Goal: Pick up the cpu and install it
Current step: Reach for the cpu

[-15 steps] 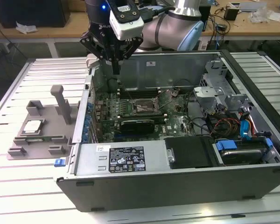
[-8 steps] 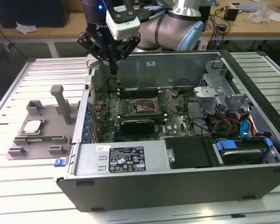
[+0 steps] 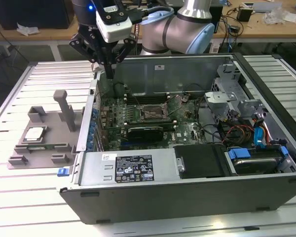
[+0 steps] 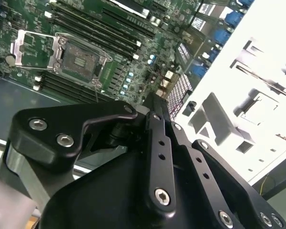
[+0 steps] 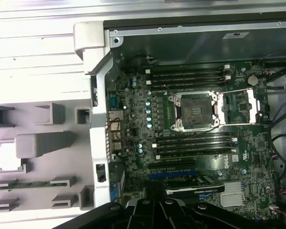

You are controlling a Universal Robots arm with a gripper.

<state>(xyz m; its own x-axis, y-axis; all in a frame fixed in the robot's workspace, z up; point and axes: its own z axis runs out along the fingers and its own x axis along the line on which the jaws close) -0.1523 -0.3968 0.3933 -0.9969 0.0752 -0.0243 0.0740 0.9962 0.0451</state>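
Above the case (image 3: 187,182) wall on the exterior view's left, the claw (image 3: 109,74) hangs pinched shut and empty, well apart from the cpu (image 3: 34,133) in its grey tray (image 3: 44,147); the pick seems unbegun and calls for opening over the chip. In the second wrist view glare whitens the tray; in the first wrist view the claw's tips are cut off.

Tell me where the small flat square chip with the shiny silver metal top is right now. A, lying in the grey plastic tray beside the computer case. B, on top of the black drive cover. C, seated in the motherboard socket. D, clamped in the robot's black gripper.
A: the cpu lies in the grey plastic tray, outside the computer case on the exterior view's left, and the motherboard socket holds no chip.
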